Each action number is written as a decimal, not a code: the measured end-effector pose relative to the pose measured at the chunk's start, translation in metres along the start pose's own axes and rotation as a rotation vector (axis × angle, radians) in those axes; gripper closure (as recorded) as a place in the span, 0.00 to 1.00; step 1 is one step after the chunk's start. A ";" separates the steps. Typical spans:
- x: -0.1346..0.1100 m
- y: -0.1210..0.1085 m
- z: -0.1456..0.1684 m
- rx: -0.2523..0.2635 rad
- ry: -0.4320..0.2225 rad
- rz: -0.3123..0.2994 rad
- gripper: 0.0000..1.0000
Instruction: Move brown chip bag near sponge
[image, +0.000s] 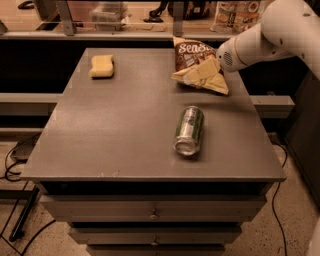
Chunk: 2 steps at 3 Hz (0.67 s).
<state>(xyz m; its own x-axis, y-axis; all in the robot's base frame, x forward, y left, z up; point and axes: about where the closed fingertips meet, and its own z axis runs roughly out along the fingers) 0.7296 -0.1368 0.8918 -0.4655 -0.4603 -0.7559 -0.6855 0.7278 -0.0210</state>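
Note:
The brown chip bag (189, 54) lies at the back right of the grey table (125, 125), its white lettering facing up and its pale yellow lower part toward the front. My gripper (206, 75) reaches in from the right on a white arm (260, 37) and sits right over the bag's pale lower part. The sponge (102, 66) is a small pale yellow block at the back left of the table, well apart from the bag.
A green-and-silver drink can (189, 130) lies on its side in the right middle of the table, in front of the bag. Drawers (152, 212) sit below the tabletop. A counter with packaged goods (235, 12) runs behind the table.

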 end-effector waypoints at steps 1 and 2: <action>0.005 -0.003 0.016 -0.028 -0.009 0.019 0.13; 0.010 -0.002 0.027 -0.076 -0.022 0.019 0.34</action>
<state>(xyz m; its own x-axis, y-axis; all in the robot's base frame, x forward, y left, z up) 0.7414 -0.1291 0.8664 -0.4669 -0.4349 -0.7700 -0.7174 0.6953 0.0423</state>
